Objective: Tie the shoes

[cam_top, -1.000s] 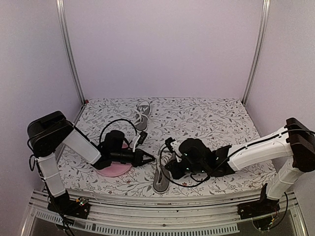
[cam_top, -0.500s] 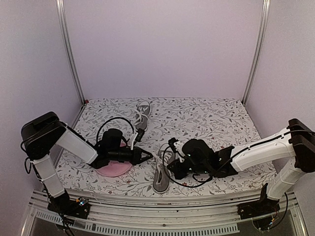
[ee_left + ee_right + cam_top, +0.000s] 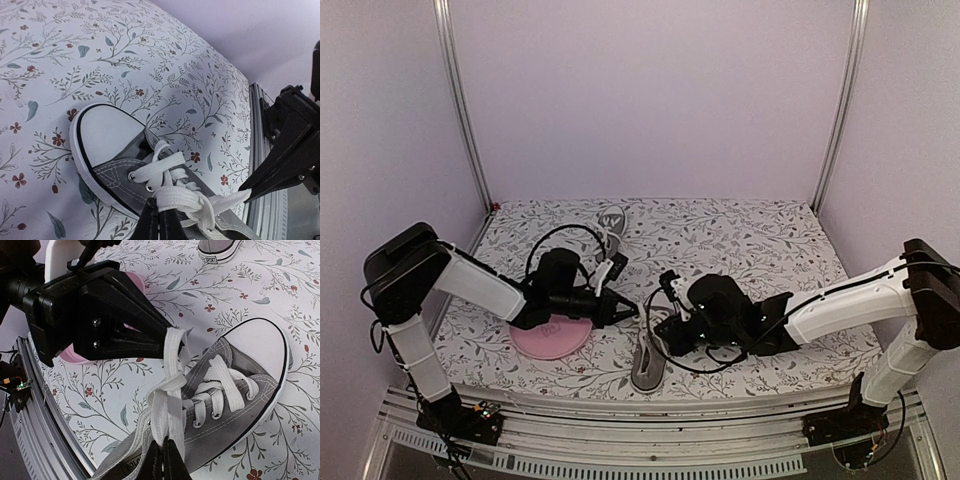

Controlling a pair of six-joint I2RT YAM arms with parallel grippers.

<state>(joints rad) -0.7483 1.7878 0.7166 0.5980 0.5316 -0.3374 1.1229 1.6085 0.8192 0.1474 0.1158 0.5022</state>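
White laces (image 3: 170, 372) on the six o'clock shoe (image 3: 240, 365) look limp and slippery, best pinched near the knot, where left gripper (image 3: 159, 222) and right gripper (image 3: 164, 457) each clamp a strand.

Near shoe (image 3: 648, 368), grey canvas with a white toe cap, sits upright, its white laces (image 3: 162, 410) pulled up taut. Far shoe (image 3: 610, 230) sits well behind.
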